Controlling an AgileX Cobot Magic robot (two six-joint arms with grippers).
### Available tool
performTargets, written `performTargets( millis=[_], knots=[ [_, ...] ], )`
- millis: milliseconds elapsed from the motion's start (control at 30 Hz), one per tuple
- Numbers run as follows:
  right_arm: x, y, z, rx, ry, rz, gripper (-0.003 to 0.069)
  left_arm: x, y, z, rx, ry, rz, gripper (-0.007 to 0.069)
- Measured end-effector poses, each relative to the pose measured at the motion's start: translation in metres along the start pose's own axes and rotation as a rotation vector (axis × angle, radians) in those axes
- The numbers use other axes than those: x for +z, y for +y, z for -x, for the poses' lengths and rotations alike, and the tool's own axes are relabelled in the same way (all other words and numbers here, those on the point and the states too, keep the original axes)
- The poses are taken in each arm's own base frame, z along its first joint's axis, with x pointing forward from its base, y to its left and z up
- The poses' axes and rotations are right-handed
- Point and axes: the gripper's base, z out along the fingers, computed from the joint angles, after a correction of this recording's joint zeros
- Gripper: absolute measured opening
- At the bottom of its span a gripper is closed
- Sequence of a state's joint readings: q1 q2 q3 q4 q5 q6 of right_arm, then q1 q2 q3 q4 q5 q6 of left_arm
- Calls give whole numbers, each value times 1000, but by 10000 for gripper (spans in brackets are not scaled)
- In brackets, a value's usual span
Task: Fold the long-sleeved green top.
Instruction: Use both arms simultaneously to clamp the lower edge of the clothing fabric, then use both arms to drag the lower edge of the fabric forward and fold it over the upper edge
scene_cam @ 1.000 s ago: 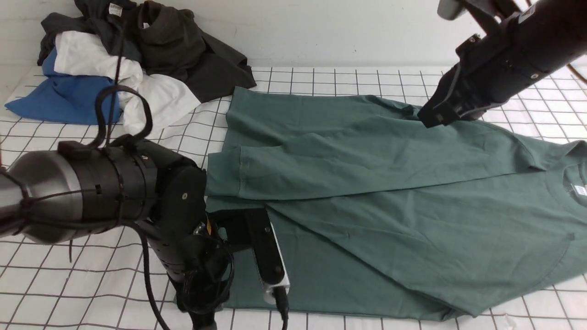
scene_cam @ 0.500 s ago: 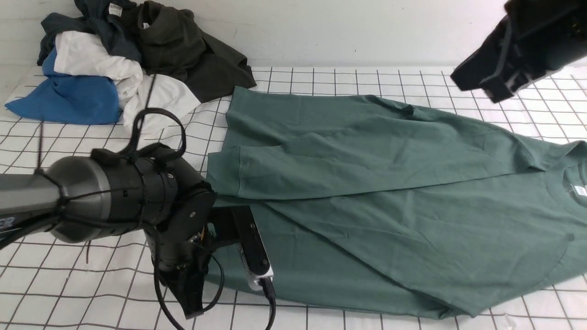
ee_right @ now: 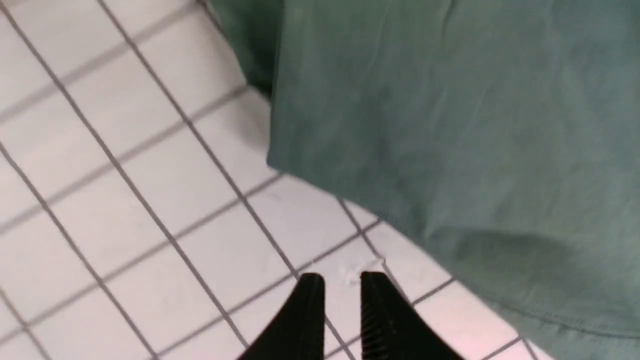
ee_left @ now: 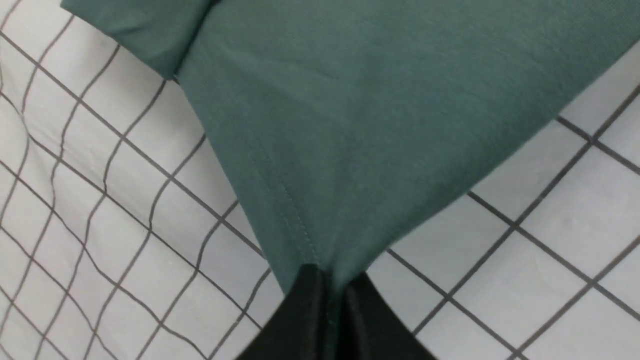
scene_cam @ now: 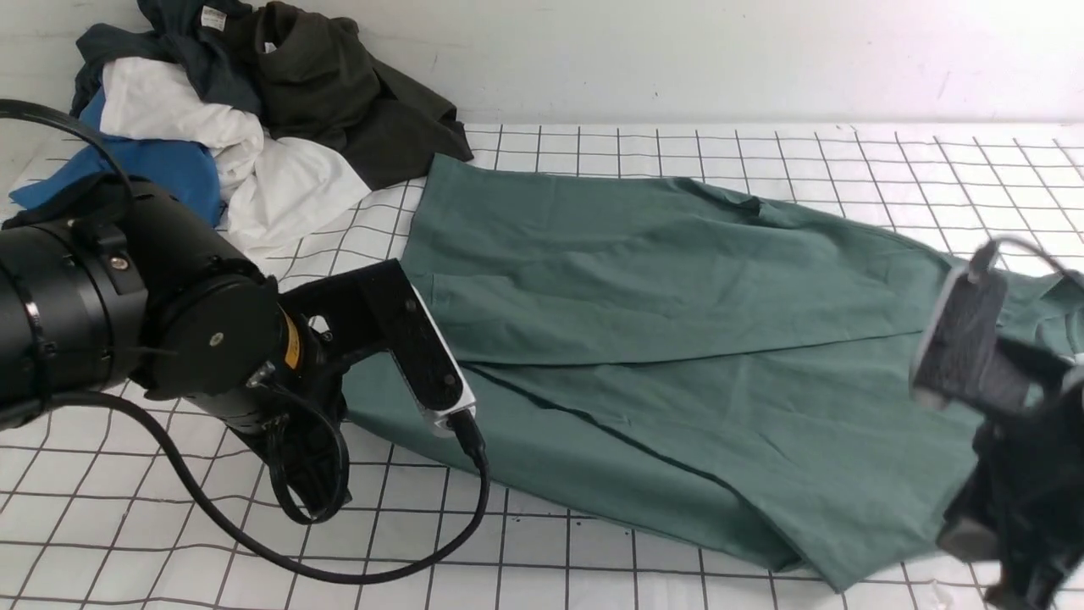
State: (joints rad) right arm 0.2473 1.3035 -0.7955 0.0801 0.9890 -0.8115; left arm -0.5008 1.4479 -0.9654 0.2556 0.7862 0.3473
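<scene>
Now, top: the green long-sleeved top (scene_cam: 677, 280) lies spread across the middle and right of the bench (scene_cam: 593, 559). It is a soft matte knit with shallow creases, and one sleeve is folded across the body in a long diagonal band.
Bench: a white cover ruled with thin dark grid lines, slightly rippled in places.
Pile of clothes (scene_cam: 254, 110): a crumpled heap of blue, white and very dark garments at the far left corner, apart from the top.
Left hand (ee_left: 327, 285): its black tapered jaws are pressed together on the top's stitched hem, and the cloth fans out from the pinch in a taut wedge.
Right hand (ee_right: 342, 282): its jaws stand a narrow gap apart with nothing between them. It sits over bare bench just beside the top's near edge.
Change: a second ago the left hand was half open at the near-left hem. Now it grips, and that hem runs on a slant instead of flat along the bench. The right arm was high at the far right and is now low at the near right.
Views: only the left wrist view shows the pinch and seam stitching. Only the right wrist view shows the ridged inner faces of the jaws, since the front view blurs that arm.
</scene>
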Motion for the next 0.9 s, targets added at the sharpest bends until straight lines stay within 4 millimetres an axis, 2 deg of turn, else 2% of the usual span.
performTargets(
  millis=[33,100,167,200,233,333,400,433,467,500,600,700,767,833,900],
  knots=[
    [17,0,-10,-60,36,-60,213,0,2,-2,-17,6,-3,2],
    [38,-1,-22,-164,88,-139,314,1,6,-5,-40,12,-3,2],
    [57,-3,-28,-229,111,-193,384,2,10,-8,-60,18,-5,2],
    [62,-3,-29,-235,116,-196,394,2,10,-8,-62,19,-6,2],
    [76,-6,-28,-244,112,-223,420,2,10,-10,-75,28,-14,2],
    [88,-12,-26,-259,118,-254,409,2,9,-10,-83,33,-24,2],
    [91,-17,-22,-243,124,-282,345,1,9,-11,-88,36,-29,2],
    [92,-19,-21,-216,125,-294,283,0,8,-12,-89,42,-32,2],
    [92,-20,-20,-209,125,-296,271,0,9,-12,-89,41,-32,2],
    [90,-22,-17,-163,124,-317,167,-5,8,-13,-100,40,-37,2],
    [78,-31,-15,-51,141,-372,31,-18,6,-16,-142,17,-54,3],
    [42,-39,-13,43,128,-474,7,-41,1,-19,-198,-56,-80,3],
    [30,-40,-13,59,118,-504,6,-49,0,-20,-215,-85,-87,3],
    [4,-41,-12,81,64,-573,6,-60,1,-20,-244,-118,-93,4],
    [-5,-42,-11,78,32,-598,6,-65,5,-17,-266,-130,-86,6]
  ],
)
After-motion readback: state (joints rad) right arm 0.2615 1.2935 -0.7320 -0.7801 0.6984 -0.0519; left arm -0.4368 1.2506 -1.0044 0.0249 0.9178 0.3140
